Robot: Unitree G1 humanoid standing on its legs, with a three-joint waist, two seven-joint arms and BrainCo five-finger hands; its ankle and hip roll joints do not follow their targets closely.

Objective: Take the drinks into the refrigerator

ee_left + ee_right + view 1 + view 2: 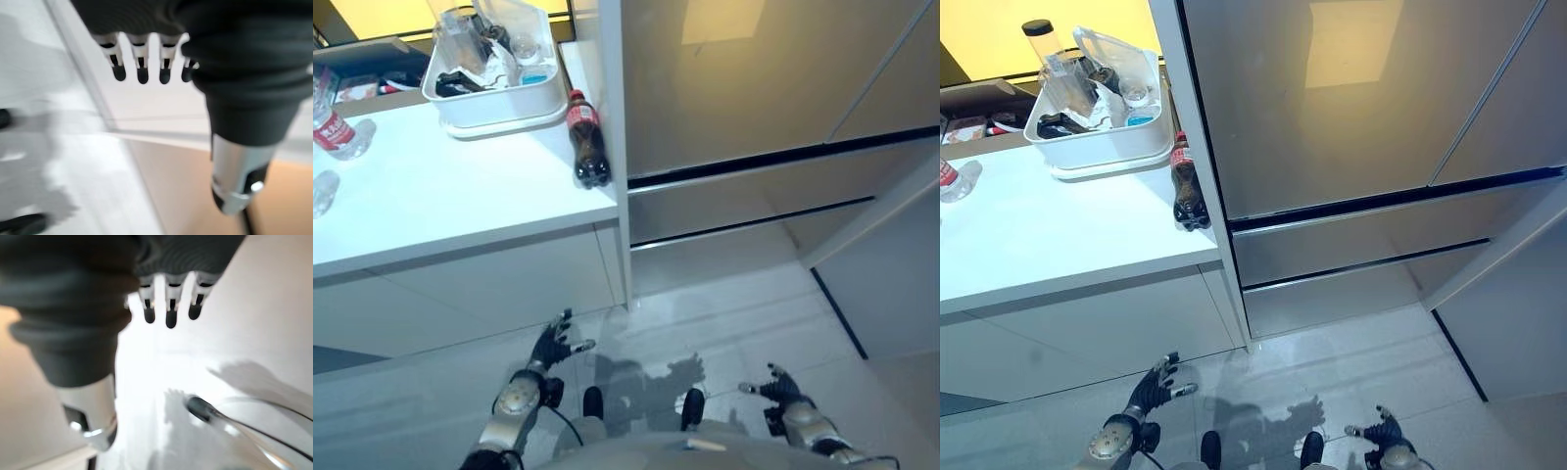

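A dark cola bottle [587, 139] with a red label stands upright at the right edge of the white counter [450, 206], right beside the closed beige refrigerator [754, 88]. Two clear water bottles [337, 132] lie at the counter's far left. My left hand [551, 345] hangs low over the floor in front of the counter's cabinet, fingers straight and empty. My right hand [775, 387] hangs low at the right over the floor before the refrigerator's drawers, also open and empty. Both hands are far below the bottles.
A white tub [499, 73] holding clear containers and dark items sits at the back of the counter. The refrigerator's lower drawers [744, 211] are closed. A pale wall panel [891, 284] juts in at the right. Grey floor [705, 313] lies in front.
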